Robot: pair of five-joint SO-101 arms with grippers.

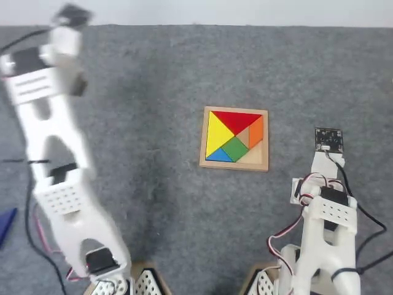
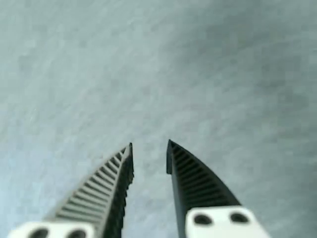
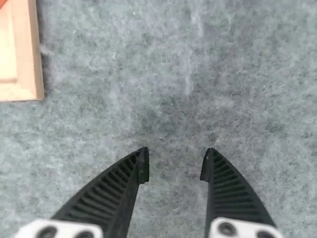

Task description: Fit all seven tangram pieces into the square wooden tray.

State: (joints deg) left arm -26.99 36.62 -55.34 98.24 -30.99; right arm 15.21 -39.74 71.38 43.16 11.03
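The square wooden tray [image 1: 203, 140] lies mid-table. In it are a red triangle [image 1: 236, 120], a yellow triangle [image 1: 216, 136], a green square [image 1: 235, 148], an orange piece [image 1: 256, 130] and a small blue triangle [image 1: 218, 156]. Bare wood shows at its near right corner [image 1: 255, 157]. A dark blue pointed piece [image 1: 6, 225] lies on the carpet at the far left edge. My left gripper [image 2: 150, 148] hangs open over bare carpet, its arm [image 1: 55, 153] raised along the left side. My right gripper [image 3: 176, 161] is open and holds nothing, just right of the tray's corner [image 3: 33, 59].
Grey carpet covers the whole table. The right arm [image 1: 328, 215] stands at the near right, with its wrist board [image 1: 328, 139] right of the tray. Cables trail near both arm bases.
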